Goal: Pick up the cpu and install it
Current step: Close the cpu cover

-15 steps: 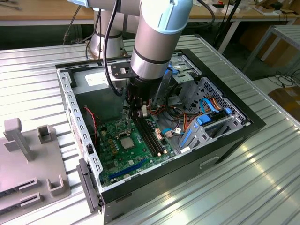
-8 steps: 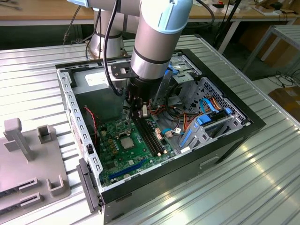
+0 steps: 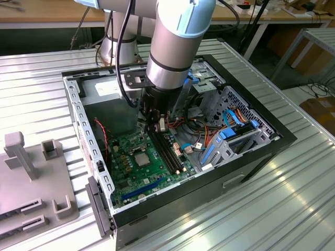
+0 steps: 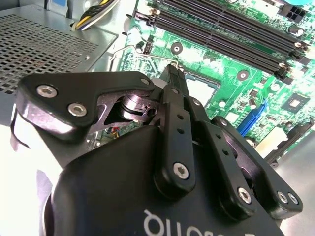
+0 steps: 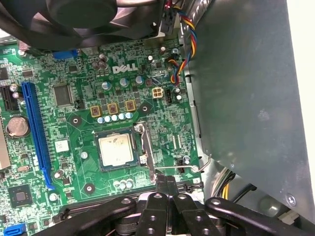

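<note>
**Exterior view**
Arm: we see the arm (image 3: 172,47) reaching from above into the open case (image 3: 209,191), which lies on the ribbed metal bench (image 3: 293,204).
Gripper: the gripper (image 3: 161,128) sits low inside the case, just above the green board (image 3: 131,180), at the far end of the RAM slots (image 3: 168,152).
Cpu: there's the cpu (image 3: 140,157), flat on the board. It lies to the exterior view's left of the RAM slots, near the gripper but apart from it.
Fixture: a grey fixture (image 3: 31,172) stands on the bench at the exterior view's left, close beside the case.

**Second wrist view**
Gripper: the gripper (image 4: 172,69) is closed, its two black fingers pressed together at the tips, and we see nothing between them.
Lever: a thin wire lever (image 4: 142,55) runs over the board right up to those tips. Whether they touch it, we cannot tell.
Cpu: a pale patch of the cpu (image 4: 204,91) peeks out just behind the fingers.
Grille: a perforated grille (image 4: 39,49) lies beside the board.

**First wrist view**
Cpu: the cpu (image 5: 116,150) is seated flat in its square socket, silver top up, in the middle of the board.
Frame: a metal frame (image 5: 145,147) stands along one edge of the cpu, just beside it.
Gripper: the gripper (image 5: 166,179) is shut tight and empty, with its tips near the socket's corner, where the lever (image 5: 179,167) ends.
Fan: a dark fan (image 5: 83,19) hangs over the board's far end.
Slot: a long blue slot (image 5: 35,132) runs well apart from the cpu.
</note>
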Robot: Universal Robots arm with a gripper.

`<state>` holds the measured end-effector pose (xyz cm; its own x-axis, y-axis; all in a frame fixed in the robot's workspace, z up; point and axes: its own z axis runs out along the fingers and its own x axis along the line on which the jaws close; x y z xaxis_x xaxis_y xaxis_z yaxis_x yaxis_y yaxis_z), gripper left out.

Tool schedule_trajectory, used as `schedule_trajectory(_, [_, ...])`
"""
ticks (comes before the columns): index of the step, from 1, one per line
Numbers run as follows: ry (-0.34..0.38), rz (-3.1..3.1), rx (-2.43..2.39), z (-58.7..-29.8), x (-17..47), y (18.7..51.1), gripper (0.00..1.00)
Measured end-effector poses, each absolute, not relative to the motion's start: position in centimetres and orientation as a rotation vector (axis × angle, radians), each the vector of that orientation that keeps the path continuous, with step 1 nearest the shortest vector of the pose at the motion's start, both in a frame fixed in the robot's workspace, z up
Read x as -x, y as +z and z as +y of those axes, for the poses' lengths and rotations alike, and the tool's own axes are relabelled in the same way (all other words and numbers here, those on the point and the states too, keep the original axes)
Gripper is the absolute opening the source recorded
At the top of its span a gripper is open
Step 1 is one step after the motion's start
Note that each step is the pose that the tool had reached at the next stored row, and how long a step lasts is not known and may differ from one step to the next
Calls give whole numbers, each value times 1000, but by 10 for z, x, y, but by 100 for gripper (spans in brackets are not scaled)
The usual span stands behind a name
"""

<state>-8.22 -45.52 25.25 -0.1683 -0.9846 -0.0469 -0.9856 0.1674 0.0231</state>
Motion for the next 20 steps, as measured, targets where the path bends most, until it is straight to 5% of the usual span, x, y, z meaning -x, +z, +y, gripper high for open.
schedule_trajectory(20, [63,2390,2016,-466,80,252,11])
